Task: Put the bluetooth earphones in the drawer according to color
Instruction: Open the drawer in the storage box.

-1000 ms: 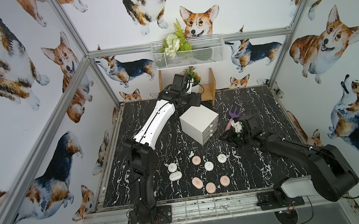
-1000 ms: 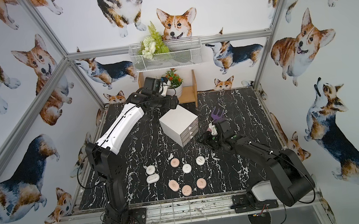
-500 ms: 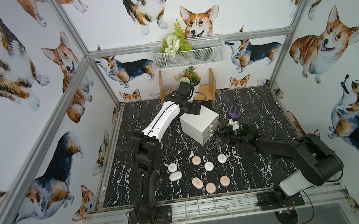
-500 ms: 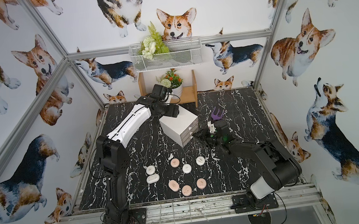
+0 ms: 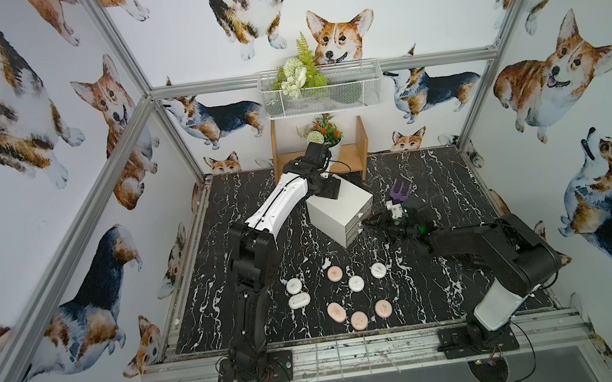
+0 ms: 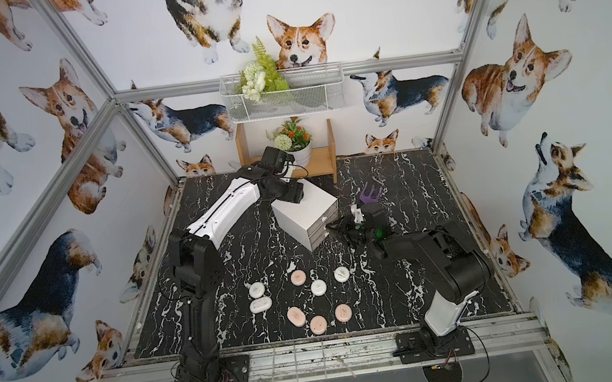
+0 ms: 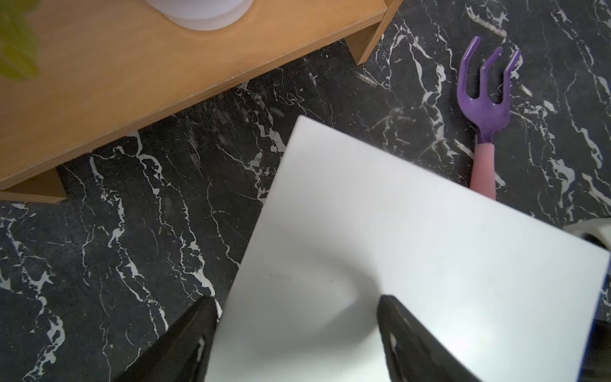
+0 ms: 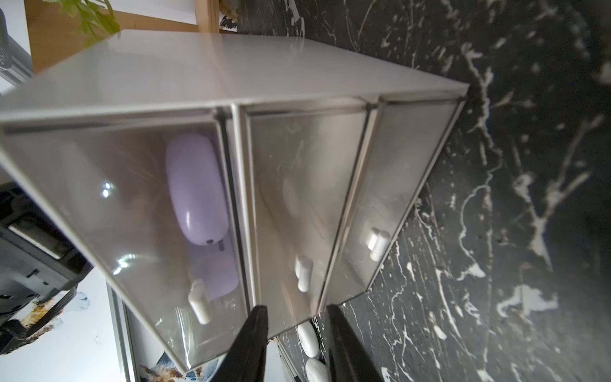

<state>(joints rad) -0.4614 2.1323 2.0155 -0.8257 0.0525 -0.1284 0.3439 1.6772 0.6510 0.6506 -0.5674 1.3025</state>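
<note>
Black marble tabletop [image 5: 451, 184], four white cases [image 5: 356, 283], four pink cases [image 5: 334, 273]

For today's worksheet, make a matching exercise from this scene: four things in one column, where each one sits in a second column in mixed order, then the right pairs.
Column one
1. lilac pebble-shaped earphone case
2. purple-and-pink plastic toy fork
3. white round flowerpot
4. green fern and white flower bunch

Column two
A. on the wooden shelf
B. in the white wire basket
C. inside the white cabinet's top drawer
D. lying on the black marble tabletop

Pairs: 1-C, 2-D, 3-A, 4-B
</note>
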